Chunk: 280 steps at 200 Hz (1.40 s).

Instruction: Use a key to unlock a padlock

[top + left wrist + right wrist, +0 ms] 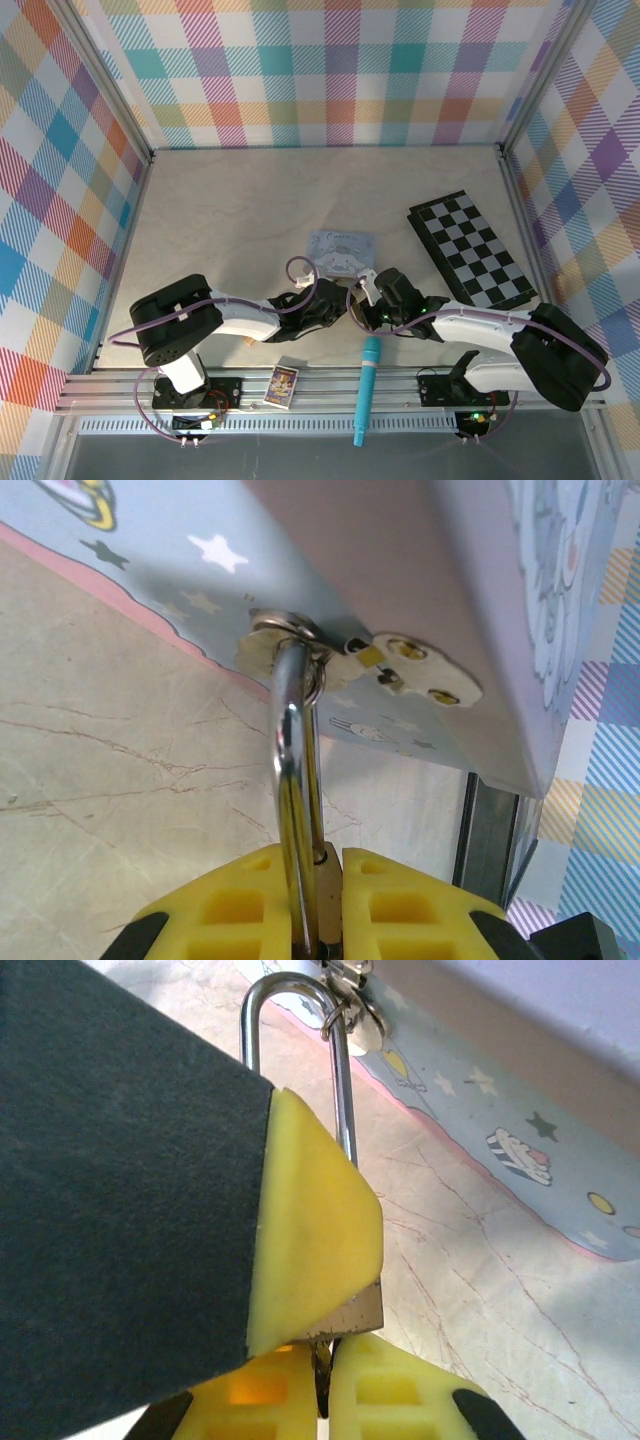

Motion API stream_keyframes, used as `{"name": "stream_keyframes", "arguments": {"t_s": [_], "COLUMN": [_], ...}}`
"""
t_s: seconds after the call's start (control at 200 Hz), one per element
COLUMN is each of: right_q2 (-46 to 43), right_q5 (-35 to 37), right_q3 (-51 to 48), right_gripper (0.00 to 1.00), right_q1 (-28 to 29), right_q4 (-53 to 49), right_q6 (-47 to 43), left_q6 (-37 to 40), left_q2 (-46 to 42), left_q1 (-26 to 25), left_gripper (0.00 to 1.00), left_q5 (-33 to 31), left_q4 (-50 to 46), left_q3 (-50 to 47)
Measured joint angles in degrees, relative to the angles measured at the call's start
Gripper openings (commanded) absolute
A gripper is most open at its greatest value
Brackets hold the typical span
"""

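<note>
At the near edge of the pastel cartoon tin (341, 243), mid-counter (230, 215), the brass padlock (357, 1310) is threaded by its silver shackle (289, 760) through the tin's hasp ring (300, 640). The left pincer (322, 895) is clamped on the padlock body. The right pincer (322, 1385) is closed directly beneath the body's base, pinching the key (321, 1360), a thin metal sliver largely hidden between its fingers.

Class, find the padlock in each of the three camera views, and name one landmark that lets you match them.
Top external: at the near edge of the cartoon tin, too small to pick out.
Left wrist: centre; the padlock shackle runs from the tin's hasp down between the yellow fingers.
Right wrist: upper centre; shackle on top, brass body under a yellow finger.
Shared landmark: the cartoon tin.
</note>
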Motion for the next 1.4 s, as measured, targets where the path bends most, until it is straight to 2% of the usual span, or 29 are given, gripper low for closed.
{"name": "stream_keyframes", "arguments": {"t_s": [0.235, 0.5, 0.585, 0.695, 1.24, 1.4], "right_q2": [-0.09, 3.3, 5.01, 6.34, 6.21, 5.64], "right_q5": [-4.55, -16.74, -19.87, -23.08, -24.57, -24.61], "right_q3": [-1.14, -1.62, -1.4, -1.22, -0.52, -0.52], "right_gripper": [0.01, 0.01, 0.03, 0.1, 0.25, 0.26], "right_q1": [-1.92, -7.5, -8.92, -10.23, -11.82, -12.52], "right_q4": [2.58, 6.14, 6.86, 7.91, 6.08, 5.4], "right_q6": [2.89, 7.13, 8.2, 9.22, 12.94, 13.77], "left_q6": [0.02, -0.15, -0.15, -0.17, -0.37, -0.81], "left_q2": [-1.42, -2.47, -2.54, -3.13, -4.48, -4.48], "left_q1": [0.0, 0.0, 0.0, 0.0, 0.0, 0.0], "left_gripper": [0.0, 0.0, 0.0, 0.0, 0.0, 0.0], "left_q5": [0.15, 0.2, 0.17, 0.13, -0.09, -0.13], "left_q4": [-0.02, 0.07, 0.28, 0.59, 0.81, 1.16], "left_q3": [-1.22, -2.49, -2.93, -3.43, -4.17, -4.17]}}
